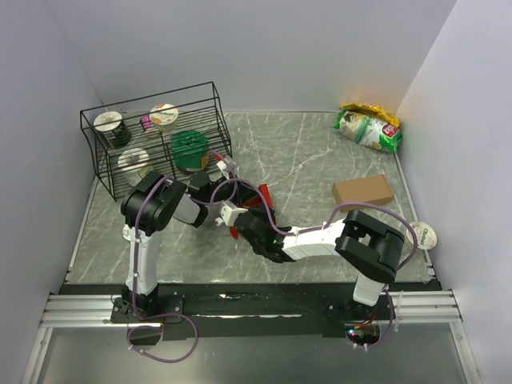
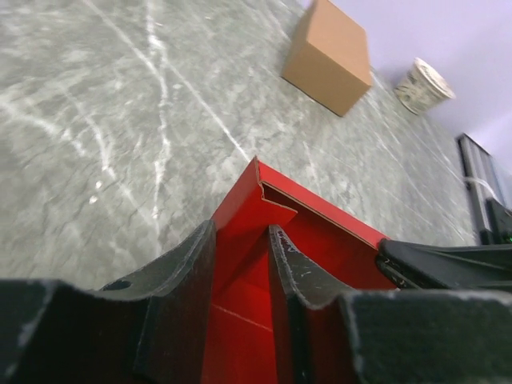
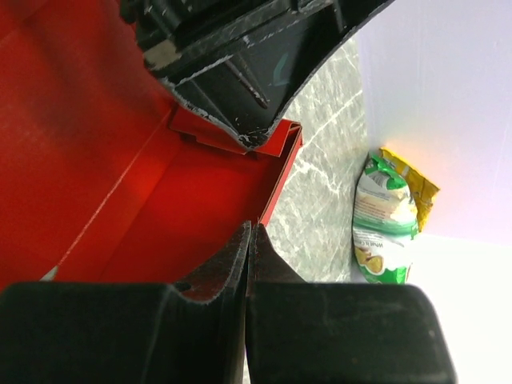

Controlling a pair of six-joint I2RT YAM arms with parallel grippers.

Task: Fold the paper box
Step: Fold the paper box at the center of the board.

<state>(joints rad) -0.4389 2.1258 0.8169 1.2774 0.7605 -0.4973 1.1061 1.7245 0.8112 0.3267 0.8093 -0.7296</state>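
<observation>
Red card: the paper box (image 1: 264, 194) lies on the grey marbled tabletop (image 1: 304, 152), just off the front right corner of the wire basket (image 1: 148, 98), on the side toward the arm bases. From above, only slivers of red show, because both arms meet over it and cover most of it.

- Left end effector (image 2: 242, 232): fingers apart, straddling a raised red panel of the box. The gap looks wider than the thin card.
- Right end effector (image 3: 248, 232): fingers pressed together with nothing visible between them, tips at the box's side wall, over the open red floor.
- In the right wrist view, a black finger of the left end effector sits at the box's inner corner and blocks the sight of the far flap.

Around:
- The basket holds three lidded cups (image 1: 108, 122) and a green tub (image 1: 190, 146). It stands close to the left arm's elbow.
- Brown cardboard box (image 1: 363, 191): well to the right of the basket, apart from both arms.
- Green and yellow snack bag (image 1: 368, 128): far right of the basket, against the back corner.
- White cup (image 1: 422, 235): farthest from the basket, at the tabletop's right edge, beside the right arm's upper link.
- Purple cables loop along both arms; one arcs over the box.
</observation>
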